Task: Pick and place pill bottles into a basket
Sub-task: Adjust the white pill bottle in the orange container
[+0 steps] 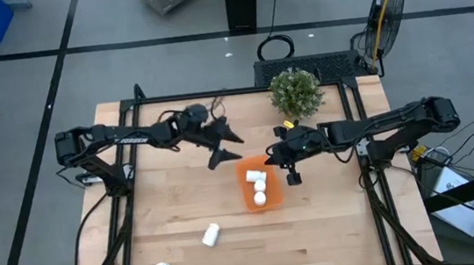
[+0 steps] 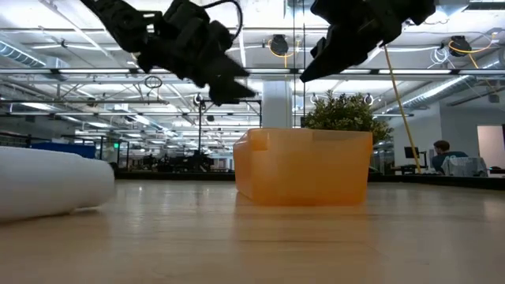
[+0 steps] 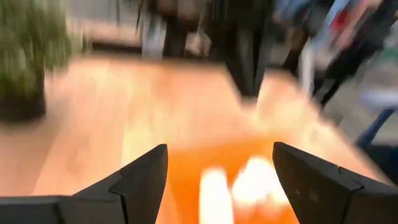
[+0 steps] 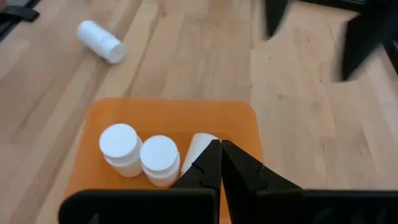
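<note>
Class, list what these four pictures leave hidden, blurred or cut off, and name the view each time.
- Low view: the basket wall hides the bottles inside.
- Low view: the near bottle is cut off by the picture's left edge.
- Left wrist view: motion blur smears the basket's contents.
- Right wrist view: the right claw covers part of the third bottle.

A bushy green plant at the wooden table's far edge, a standing fan beyond
</note>
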Available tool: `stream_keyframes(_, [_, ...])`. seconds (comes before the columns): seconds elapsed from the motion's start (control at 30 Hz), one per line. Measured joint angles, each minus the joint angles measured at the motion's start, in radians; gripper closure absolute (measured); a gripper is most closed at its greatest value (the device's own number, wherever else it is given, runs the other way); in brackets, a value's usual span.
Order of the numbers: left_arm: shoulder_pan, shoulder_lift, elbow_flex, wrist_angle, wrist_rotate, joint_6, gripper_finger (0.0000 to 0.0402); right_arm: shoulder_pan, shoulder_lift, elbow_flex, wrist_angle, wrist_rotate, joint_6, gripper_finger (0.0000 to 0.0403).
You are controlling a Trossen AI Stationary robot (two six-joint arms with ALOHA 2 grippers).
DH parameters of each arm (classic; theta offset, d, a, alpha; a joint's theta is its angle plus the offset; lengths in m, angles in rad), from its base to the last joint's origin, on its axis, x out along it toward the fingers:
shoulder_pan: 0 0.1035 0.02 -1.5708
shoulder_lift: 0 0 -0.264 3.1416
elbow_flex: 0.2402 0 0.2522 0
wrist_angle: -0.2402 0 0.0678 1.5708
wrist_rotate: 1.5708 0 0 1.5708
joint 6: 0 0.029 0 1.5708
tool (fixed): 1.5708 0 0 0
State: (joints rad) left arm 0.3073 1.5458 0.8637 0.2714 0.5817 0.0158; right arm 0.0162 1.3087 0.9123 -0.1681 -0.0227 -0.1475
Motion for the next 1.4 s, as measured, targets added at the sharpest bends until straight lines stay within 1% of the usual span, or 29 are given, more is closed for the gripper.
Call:
stream_keyframes(0.07, [-0.038,-0.010,0.030,-0.177,-0.094,0.079,0.0118,-0.001,0.000,0.000,-0.001,0.002,-0.002,0.0403])
stream_keyframes(0.13, [-0.092,-0.009,0.102,-0.396,-0.225,0.153,0.0125,-0.003,0.000,0.000,0.000,0.012,-0.003,0.0403])
stream_keyframes(0.2, [-0.149,-0.006,0.193,-0.604,-0.349,0.193,0.0131,-0.003,0.000,0.000,0.003,0.055,-0.007,0.0403])
stream_keyframes(0.27, [-0.202,0.009,0.282,-0.697,-0.439,0.225,0.0134,-0.003,0.000,0.000,0.004,0.137,-0.022,0.0403])
stream_keyframes(0.33, [-0.245,0.013,0.342,-0.765,-0.496,0.242,0.0134,-0.007,0.000,0.000,0.006,0.255,-0.025,0.0403])
stream_keyframes(0.4, [-0.279,0.013,0.384,-0.773,-0.538,0.257,0.0136,-0.015,-0.007,0.000,-0.019,0.371,-0.025,0.0403])
stream_keyframes(0.43, [-0.293,0.012,0.398,-0.765,-0.554,0.267,0.0138,-0.021,-0.011,0.000,-0.035,0.404,-0.025,0.0403])
stream_keyframes(0.47, [-0.305,0.011,0.407,-0.768,-0.568,0.277,0.0143,-0.027,-0.013,0.000,-0.049,0.419,-0.024,0.0403])
stream_keyframes(0.53, [-0.323,0.012,0.419,-0.799,-0.581,0.280,0.0162,-0.043,-0.035,-0.008,-0.078,0.415,-0.015,0.0403])
stream_keyframes(0.6, [-0.336,0.017,0.422,-0.815,-0.584,0.279,0.0200,-0.050,-0.063,-0.025,-0.079,0.415,-0.002,0.0403])
stream_keyframes(0.67, [-0.345,0.024,0.423,-0.818,-0.584,0.279,0.0258,-0.056,-0.113,-0.052,-0.075,0.415,0.001,0.0403])
stream_keyframes(0.77, [-0.351,0.026,0.423,-0.821,-0.583,0.279,0.0366,-0.061,-0.197,-0.091,-0.049,0.415,0.002,0.0403])
stream_keyframes(0.8, [-0.349,0.026,0.423,-0.812,-0.584,0.278,0.0382,-0.061,-0.228,-0.107,-0.037,0.416,0.006,0.0403])
stream_keyframes(0.87, [-0.341,0.026,0.427,-0.797,-0.594,0.272,0.0391,-0.061,-0.280,-0.135,-0.010,0.416,0.022,0.0403])
stream_keyframes(0.93, [-0.337,0.037,0.447,-0.824,-0.615,0.285,0.0397,-0.061,-0.326,-0.167,0.020,0.415,0.036,0.0403])
stream_keyframes(1.0, [-0.328,0.075,0.494,-0.855,-0.636,0.319,0.0398,-0.061,-0.362,-0.196,0.037,0.415,0.048,0.0403])
stream_keyframes(1.03, [-0.325,0.106,0.523,-0.901,-0.641,0.333,0.0398,-0.061,-0.374,-0.205,0.041,0.414,0.056,0.0403])
stream_keyframes(1.3, [-0.312,0.412,0.877,-1.186,-0.627,0.443,0.0400,-0.060,-0.398,-0.255,0.065,0.415,0.080,0.0403])
stream_keyframes(1.4, [-0.311,0.498,0.968,-1.282,-0.600,0.452,0.0400,-0.060,-0.400,-0.267,0.079,0.414,0.078,0.0403])
